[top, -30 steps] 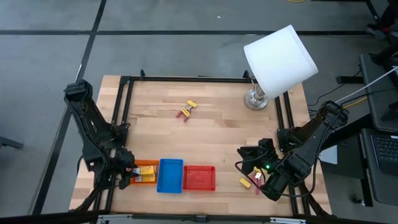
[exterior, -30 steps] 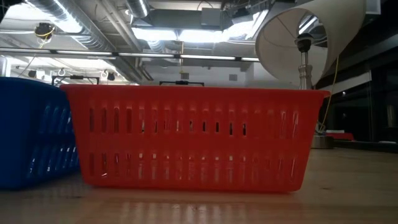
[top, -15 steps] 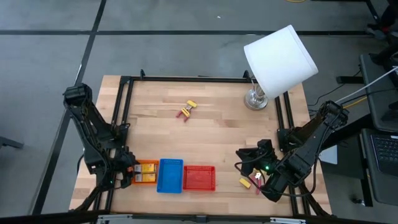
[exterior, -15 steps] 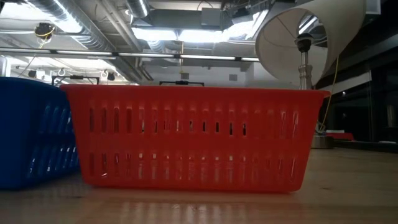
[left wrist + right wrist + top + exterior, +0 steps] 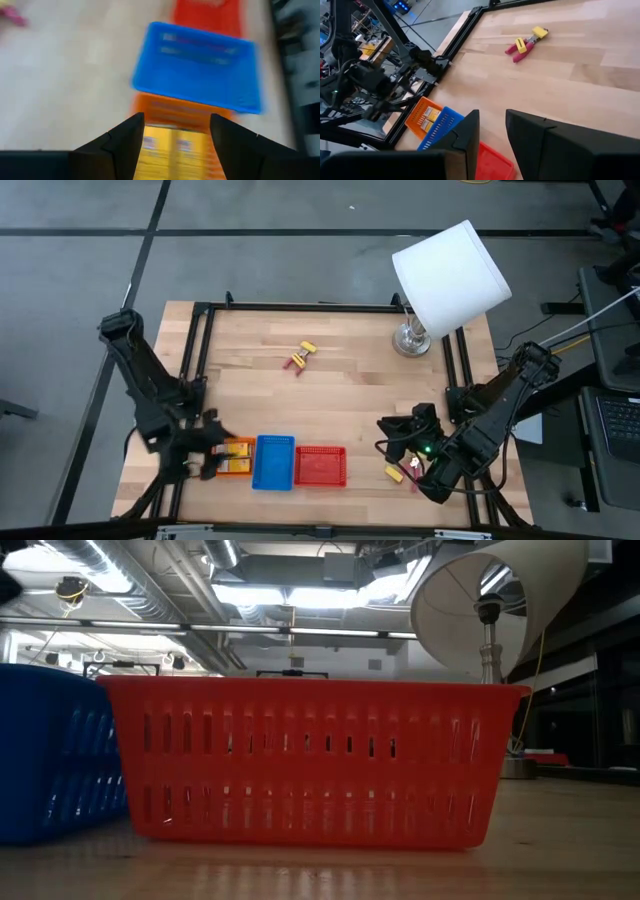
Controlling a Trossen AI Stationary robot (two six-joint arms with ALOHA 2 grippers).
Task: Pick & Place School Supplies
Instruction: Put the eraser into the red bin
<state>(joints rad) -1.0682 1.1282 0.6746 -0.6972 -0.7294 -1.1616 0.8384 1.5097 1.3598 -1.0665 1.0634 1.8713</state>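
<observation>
Two yellow packets (image 5: 165,150) lie flat in the orange tray (image 5: 237,445) at the near left. My left gripper (image 5: 172,137) hovers open just above them (image 5: 212,452), touching nothing. A red-handled tool with small yellow blocks (image 5: 300,356) lies on the far middle of the table, also seen in the right wrist view (image 5: 525,44). A yellow block (image 5: 394,473) and a pink-handled tool (image 5: 415,473) lie at the near right, beside my right arm. My right gripper (image 5: 400,442) hangs above the table there, open with nothing between its fingers (image 5: 492,135).
The blue tray (image 5: 274,462) and the red tray (image 5: 320,465) stand in a row right of the orange one along the near edge. A white-shaded lamp (image 5: 450,275) stands at the far right. A black frame (image 5: 300,307) borders the tabletop.
My left gripper has risen off the orange tray, drawn slightly toward the far edge and rolled at the wrist. The packets stay lying in the tray.
</observation>
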